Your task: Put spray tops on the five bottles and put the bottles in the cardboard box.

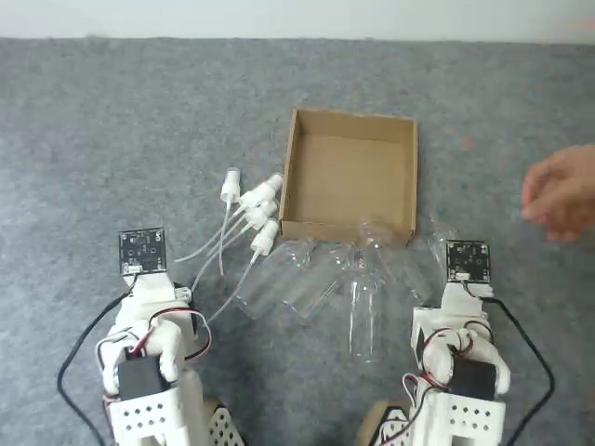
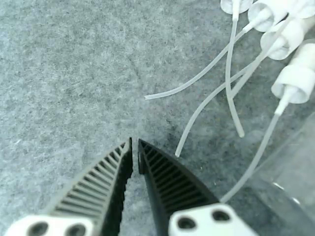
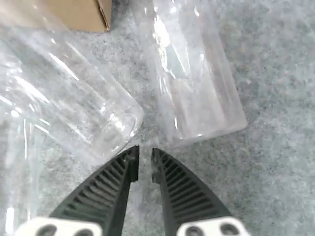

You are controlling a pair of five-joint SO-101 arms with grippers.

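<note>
**First step pending: tops and bottles apart, both claws unloaded**

High view: The cardboard box (image 1: 349,177) is seen open on the grey table (image 1: 112,130). A cluster of white spray tops (image 1: 256,209) with long dip tubes (image 1: 218,246) is laid just beside its left wall. The clear bottles (image 1: 367,307) are strewn on their sides in front of it, between the two arms. No bottle is capped, and all are outside the box.

Left wrist view: The left claw (image 2: 135,143) is held above the table, its jaws pressed almost together and pinching nothing. The dip tubes are spread near it, with the spray tops beyond.

Right wrist view: The right claw (image 3: 145,150) is likewise nearly closed and unloaded. Its tips are just beside the ends of two bottles, and a corner of the cardboard box is seen behind them.

The task is judged to be at its very start. For the next move, a claw must be spread. One bottle then has to be gripped and steadied while a spray top is lifted and its tube threaded into the neck.
</note>
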